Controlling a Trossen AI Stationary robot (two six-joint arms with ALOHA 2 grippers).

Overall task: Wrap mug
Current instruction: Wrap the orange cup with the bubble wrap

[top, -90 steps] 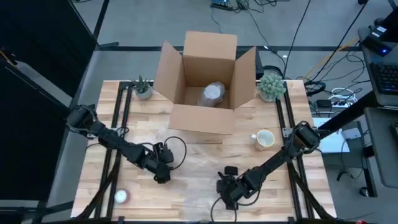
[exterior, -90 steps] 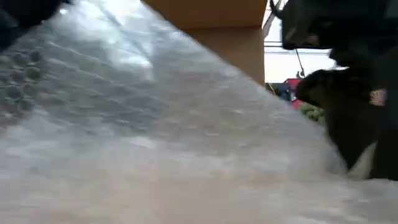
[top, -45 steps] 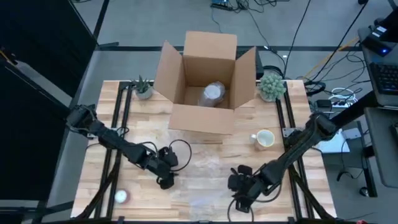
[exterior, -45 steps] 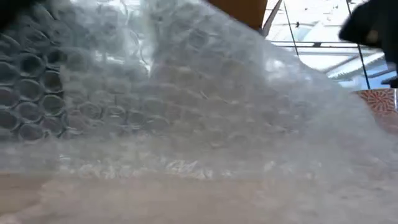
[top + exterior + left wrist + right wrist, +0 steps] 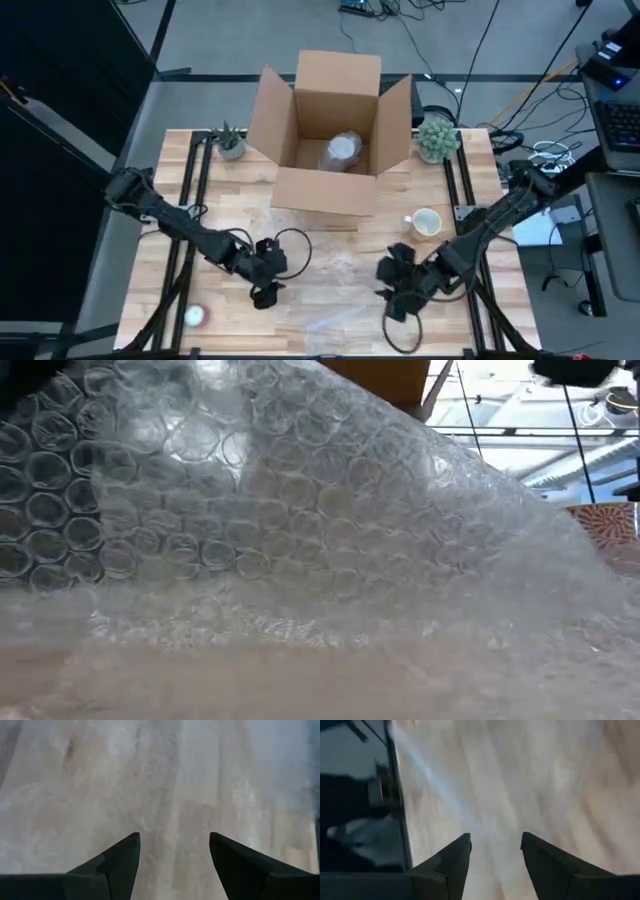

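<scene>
The right gripper [image 5: 398, 290] has moved toward the table's right side; the left gripper [image 5: 264, 292] stays low. Both hang with jaws released, holding nothing. The clear bubble wrap [image 5: 300, 530], lumpy with round cells, fills the low view only. The white mug [image 5: 426, 222] stands near the cardboard box [image 5: 330, 130].

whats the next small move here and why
Probably send the right gripper to the mug. The bubble wrap already lies on the table between both grippers, while the mug sits off it beside the box. Both grippers are open and empty, and the mug is on the right arm's side; the left gripper is farther away.
</scene>
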